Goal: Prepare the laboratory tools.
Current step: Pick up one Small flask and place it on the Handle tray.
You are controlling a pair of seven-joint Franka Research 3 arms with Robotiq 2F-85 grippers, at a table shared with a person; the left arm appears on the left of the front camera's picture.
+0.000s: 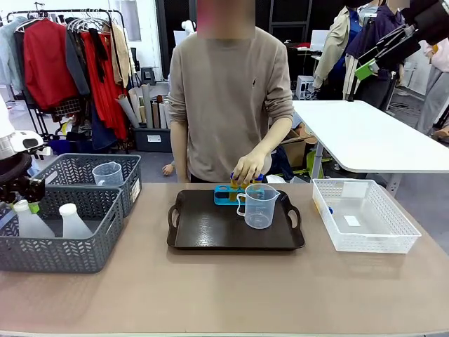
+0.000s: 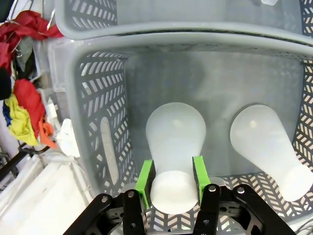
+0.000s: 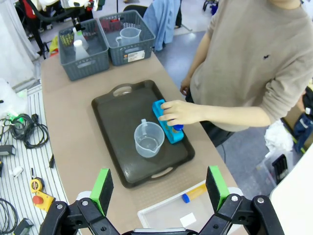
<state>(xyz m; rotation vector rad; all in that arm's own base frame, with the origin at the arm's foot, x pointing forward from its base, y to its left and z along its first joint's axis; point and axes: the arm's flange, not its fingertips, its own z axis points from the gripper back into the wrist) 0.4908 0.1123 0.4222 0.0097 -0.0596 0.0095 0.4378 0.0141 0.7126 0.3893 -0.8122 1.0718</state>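
Kim: Near-left grey mesh basket [image 1: 70, 246] on the tabletop [image 1: 224, 295], what's in it?
Jo: Two white conical flasks. The left end effector [image 2: 171, 178] is down inside, green pads [image 2: 145, 178] against both sides of the gripped flask [image 2: 176, 132] at its neck. The second flask [image 2: 264, 137] stands just beside it, untouched.
Kim: Behind that?
Jo: The rear mesh basket [image 1: 91, 168], with a spare beaker [image 1: 107, 173] in it.
Kim: Middle?
Jo: A dark tray [image 1: 203, 235]. The blue rack [image 1: 223, 196] is at its far edge, with the clear handled beaker [image 1: 258, 206] just in front. The person's hand [image 1: 247, 168] is on the blue-capped tubes [image 3: 177, 127] in the rack. Can't tell the count, fingers cover them.
Kim: Right side?
Jo: A white lattice basket [image 1: 365, 232], with one loose tube [image 3: 195, 192] lying in it. The right end effector [image 3: 160, 186] is well above the tabletop, fingers spread wide, nothing between them.
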